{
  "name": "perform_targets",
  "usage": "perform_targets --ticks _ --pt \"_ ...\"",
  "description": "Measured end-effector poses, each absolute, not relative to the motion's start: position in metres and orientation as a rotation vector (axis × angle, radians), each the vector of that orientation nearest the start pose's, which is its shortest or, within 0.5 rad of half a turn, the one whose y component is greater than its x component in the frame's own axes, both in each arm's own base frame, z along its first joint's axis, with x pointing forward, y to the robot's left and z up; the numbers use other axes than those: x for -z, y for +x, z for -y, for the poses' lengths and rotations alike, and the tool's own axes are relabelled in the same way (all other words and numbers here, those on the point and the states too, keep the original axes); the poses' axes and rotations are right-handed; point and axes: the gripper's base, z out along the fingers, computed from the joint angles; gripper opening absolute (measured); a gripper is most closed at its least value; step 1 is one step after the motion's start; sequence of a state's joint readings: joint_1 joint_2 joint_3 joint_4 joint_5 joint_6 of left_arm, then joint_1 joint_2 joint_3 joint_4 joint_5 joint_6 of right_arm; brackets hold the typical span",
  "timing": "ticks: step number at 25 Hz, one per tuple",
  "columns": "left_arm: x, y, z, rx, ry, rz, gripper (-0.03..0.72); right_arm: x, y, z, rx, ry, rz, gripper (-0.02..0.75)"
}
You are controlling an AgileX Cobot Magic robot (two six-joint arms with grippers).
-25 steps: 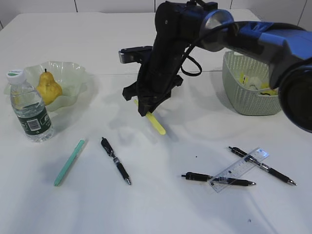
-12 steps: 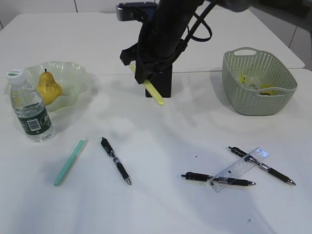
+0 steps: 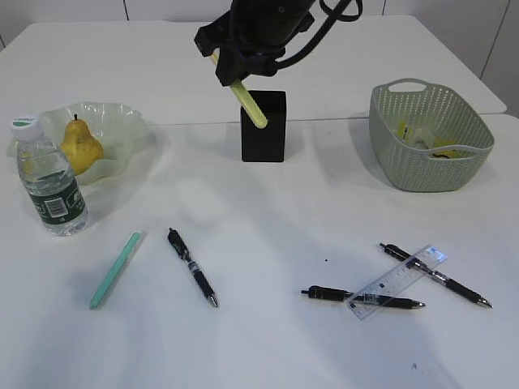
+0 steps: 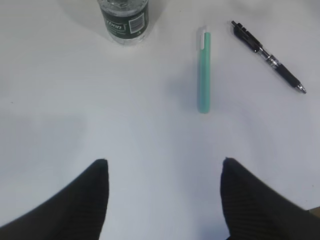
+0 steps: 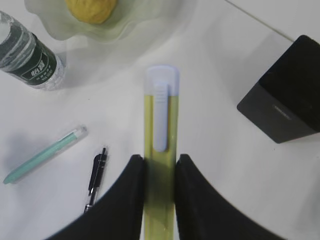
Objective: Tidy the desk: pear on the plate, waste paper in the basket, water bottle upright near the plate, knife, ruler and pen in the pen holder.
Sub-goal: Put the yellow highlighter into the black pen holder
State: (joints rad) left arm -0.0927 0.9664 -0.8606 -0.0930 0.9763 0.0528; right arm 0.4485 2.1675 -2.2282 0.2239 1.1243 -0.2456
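My right gripper point(image 5: 160, 159) is shut on a yellow-green knife point(image 5: 160, 120) with a white slider. It holds the knife tilted in the air, with the lower end just in front of the black pen holder point(image 3: 263, 130) near its top rim. The pear point(image 3: 81, 146) lies on the wavy plate point(image 3: 117, 121), and the water bottle point(image 3: 50, 182) stands upright beside it. Waste paper point(image 3: 418, 136) lies in the basket point(image 3: 430, 166). The ruler point(image 3: 399, 281) rests across two black pens point(image 3: 361, 297). My left gripper point(image 4: 164, 162) hangs open over bare desk.
A teal knife point(image 3: 115, 269) and a third black pen point(image 3: 192, 266) lie at the front left; the same teal knife point(image 4: 204, 70) and pen point(image 4: 267, 57) lie ahead of my left gripper. The desk's far edge runs behind the pen holder.
My right arm has lifted the yellow-green knife up and back, from low over the desk to the pen holder's top. The basket, partly covered before, now shows fully.
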Motion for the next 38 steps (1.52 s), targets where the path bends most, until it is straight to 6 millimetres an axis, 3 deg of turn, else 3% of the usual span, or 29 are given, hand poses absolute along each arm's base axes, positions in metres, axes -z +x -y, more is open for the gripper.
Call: perform_targets --ticks 9,15,19,30,38 --pt "-0.319 0.17 0.023 0.136 0.148 -2.561 0.475 -0.333 0.438 -0.229 -0.365 -0.772 -2.264 0.161" --pt "-0.319 0.171 0.023 0.136 0.148 -2.559 0.47 -0.359 0.433 -0.226 -0.351 -0.759 -2.141 0.161" --pt "-0.319 0.171 0.023 0.136 0.148 -2.557 0.47 -0.364 0.429 -0.221 -0.32 -0.748 -2.043 0.16" --pt "-0.319 0.171 0.023 0.136 0.148 -2.557 0.468 -0.333 0.406 -0.196 -0.22 -0.549 -1.746 0.16" --pt "-0.319 0.171 0.024 0.147 0.144 -2.557 0.467 -0.298 0.424 -0.201 -0.188 -0.497 -1.686 0.16"
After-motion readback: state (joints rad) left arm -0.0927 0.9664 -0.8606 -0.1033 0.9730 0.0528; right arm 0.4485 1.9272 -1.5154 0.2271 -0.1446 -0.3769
